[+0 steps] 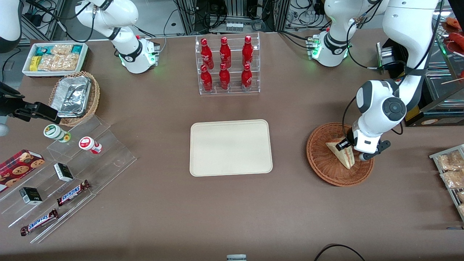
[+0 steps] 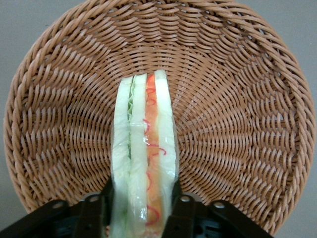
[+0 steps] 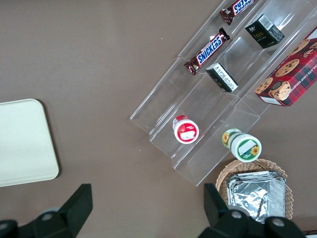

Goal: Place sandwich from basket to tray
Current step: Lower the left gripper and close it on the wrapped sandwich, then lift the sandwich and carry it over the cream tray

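The sandwich [image 1: 343, 155] [image 2: 144, 148], a pale wedge with red and green filling, stands on edge in the round reddish-brown wicker basket [image 1: 320, 168] [image 2: 237, 99]. My left gripper [image 1: 352, 150] [image 2: 143, 208] is above the basket at the sandwich's wide end. Its black fingers [image 2: 181, 208] press against both bread faces, so it is shut on the sandwich. The sandwich still rests in the basket. The cream tray [image 1: 231, 147] [image 3: 22, 144] lies flat at the table's middle, toward the parked arm's end from the basket.
A clear rack of red bottles [image 1: 227, 65] stands farther from the front camera than the tray. A wire rack of snack bags [image 1: 449, 170] sits at the working arm's end. A stepped acrylic display [image 1: 65, 170], a tan foil basket [image 1: 74, 96] and a white snack box [image 1: 54, 58] lie toward the parked arm's end.
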Tool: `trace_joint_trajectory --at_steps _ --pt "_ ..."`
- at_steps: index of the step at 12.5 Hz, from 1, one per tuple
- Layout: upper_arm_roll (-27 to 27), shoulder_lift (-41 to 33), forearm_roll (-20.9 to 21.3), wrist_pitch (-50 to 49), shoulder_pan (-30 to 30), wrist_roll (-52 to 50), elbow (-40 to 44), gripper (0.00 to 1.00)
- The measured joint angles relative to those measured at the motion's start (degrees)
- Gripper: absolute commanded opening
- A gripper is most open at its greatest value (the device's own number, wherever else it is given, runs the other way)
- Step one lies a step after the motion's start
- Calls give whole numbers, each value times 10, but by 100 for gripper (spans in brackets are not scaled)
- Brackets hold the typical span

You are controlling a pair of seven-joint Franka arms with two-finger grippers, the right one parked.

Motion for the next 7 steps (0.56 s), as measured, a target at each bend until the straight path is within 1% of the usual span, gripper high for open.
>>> trace_joint_trajectory --at_steps 2,5,7 --pt "-1 -1 0 -73 0 -1 41 0" --pt "-7 -3 0 -190 -8 -1 124 0" --pt "-10 -3 0 -218 -29 1 146 0"
